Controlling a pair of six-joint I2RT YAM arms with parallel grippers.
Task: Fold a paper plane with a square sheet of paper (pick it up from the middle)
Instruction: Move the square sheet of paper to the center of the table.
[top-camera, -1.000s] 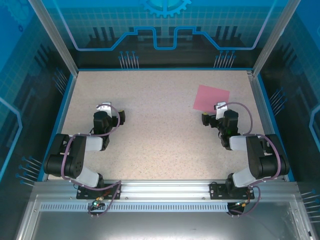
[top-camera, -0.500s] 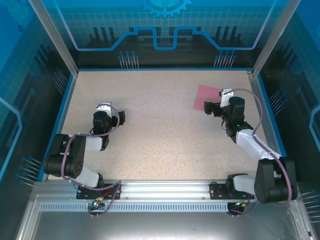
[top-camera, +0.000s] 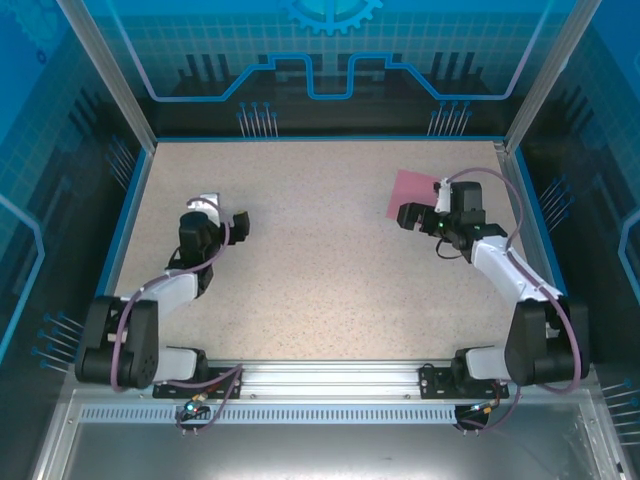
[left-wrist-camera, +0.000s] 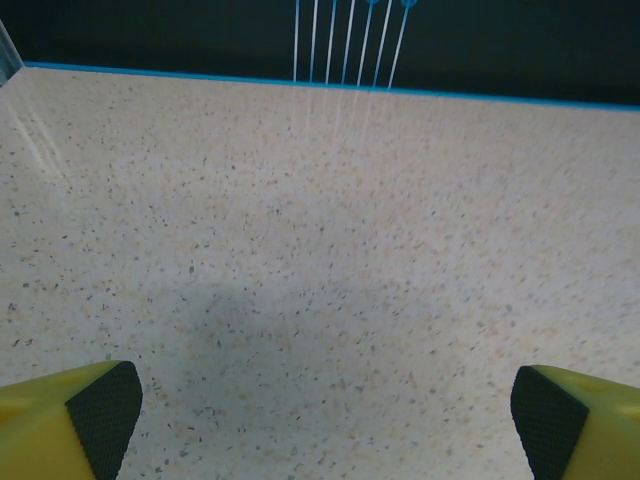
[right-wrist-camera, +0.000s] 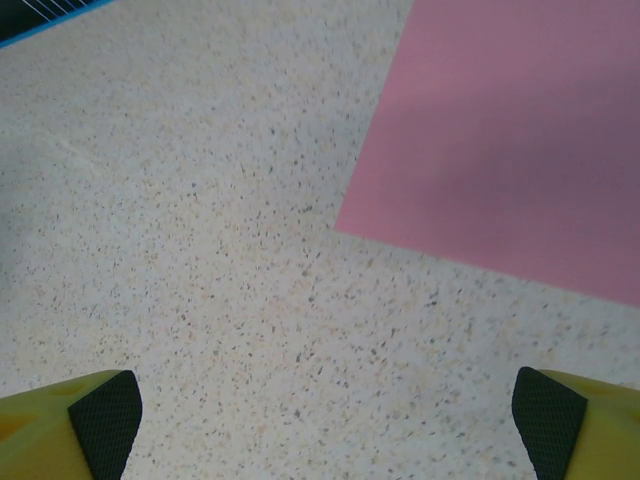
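**Pink sheet flat at the far right, both grippers released**

The speckled beige table (top-camera: 320, 260) spans the workspace, bordered by a blue rim and blue patterned walls. The left arm (top-camera: 165, 295) reaches forward over the left half of the table. The right arm (top-camera: 510, 275) stretches toward the far right corner.

The square sheet of paper (top-camera: 410, 187) lies flat on the table in that far right area, turned so that one corner points to the near side. In the right wrist view the sheet (right-wrist-camera: 510, 130) takes up the upper right, uncreased, with bare table below it and to its left.

The right gripper (top-camera: 426, 203) hovers at the sheet's near edge, jaws spread wide and gripping nothing. Its black pads (right-wrist-camera: 105, 420) sit at the lower corners over bare table, clear of the paper.

The left gripper (top-camera: 222, 213) is well apart from the sheet, jaws likewise wide apart, with only speckled table between its pads (left-wrist-camera: 105, 415).
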